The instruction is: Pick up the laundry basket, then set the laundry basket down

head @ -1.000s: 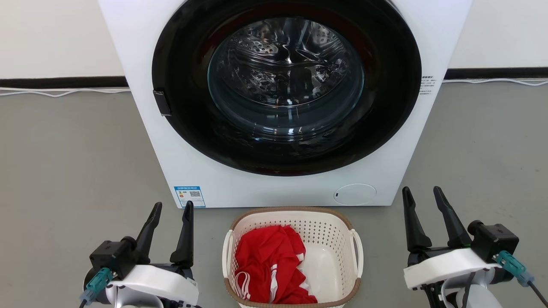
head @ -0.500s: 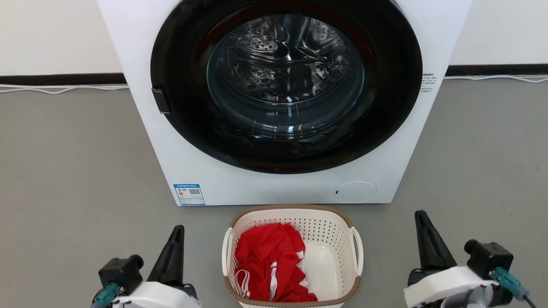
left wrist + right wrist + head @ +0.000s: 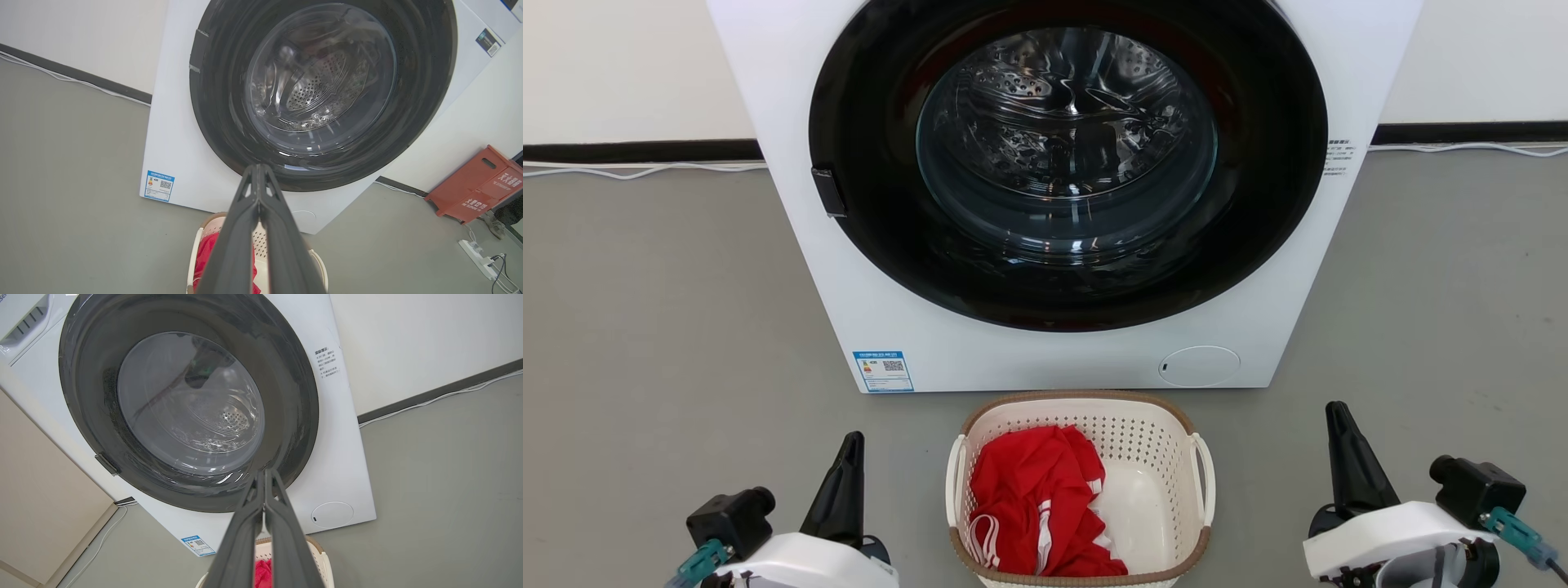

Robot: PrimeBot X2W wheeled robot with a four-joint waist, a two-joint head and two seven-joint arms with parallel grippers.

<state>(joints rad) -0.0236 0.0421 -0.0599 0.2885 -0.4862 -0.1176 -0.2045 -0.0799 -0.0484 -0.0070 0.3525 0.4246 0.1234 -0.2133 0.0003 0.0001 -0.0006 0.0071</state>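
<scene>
The laundry basket (image 3: 1152, 437), cream-white with a brown woven-look rim and white side handles, stands on the grey floor just in front of the washing machine, at bottom centre of the head view. A red garment (image 3: 1033, 498) lies in its left half. My left gripper (image 3: 851, 445) is shut and empty, a short way left of the basket and clear of its handle. On the basket's right, well apart from it, my right gripper (image 3: 1335, 412) is shut on nothing. Each wrist view shows closed fingers (image 3: 261, 228) (image 3: 263, 522) hiding most of the basket (image 3: 316, 261) (image 3: 316, 555).
A white front-loading washing machine (image 3: 1062, 188) with a dark round door, closed, rises right behind the basket. White cables (image 3: 645, 173) run along the wall's dark skirting. A red crate (image 3: 476, 183) and a power strip (image 3: 476, 253) lie off to one side. Grey floor spreads to both sides.
Both grippers have gone from open to shut on nothing. Both have drawn back toward the bottom of the head view. The basket has stayed put.
</scene>
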